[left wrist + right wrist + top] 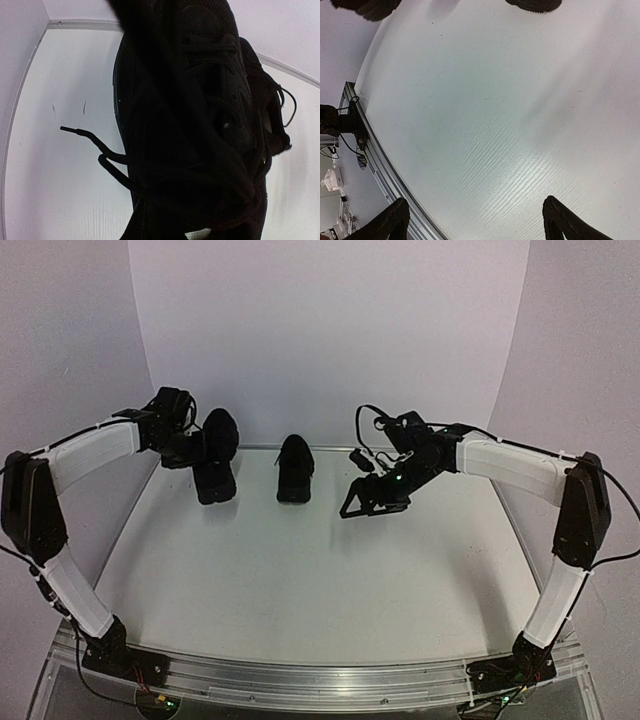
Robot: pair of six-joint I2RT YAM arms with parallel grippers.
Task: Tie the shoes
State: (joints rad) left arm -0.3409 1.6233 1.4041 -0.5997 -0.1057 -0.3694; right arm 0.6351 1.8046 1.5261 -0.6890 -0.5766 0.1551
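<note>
White table point(300, 590), pale wall point(330, 330) behind + both sides; metal rail point(320, 680) along near edge. Shoes at far end, apart: left shoe point(215, 478) nr far-left corner, right shoe point(294, 470) mid. At left shoe, left gripper point(186, 448) closed tight; what it pinches, can't tell. Over bare table right of right shoe, right gripper point(366, 504) spread wide, holding nothing. Broad bare surface btwn shoes + rail.

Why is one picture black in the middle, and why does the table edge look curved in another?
Left wrist view: the black shoe sits so near the lens that it fills the middle of the frame, underlit; only its lace stands out crisply. Right wrist view: a wide lens bends the table edge. Top view: even light, soft shadows.
</note>
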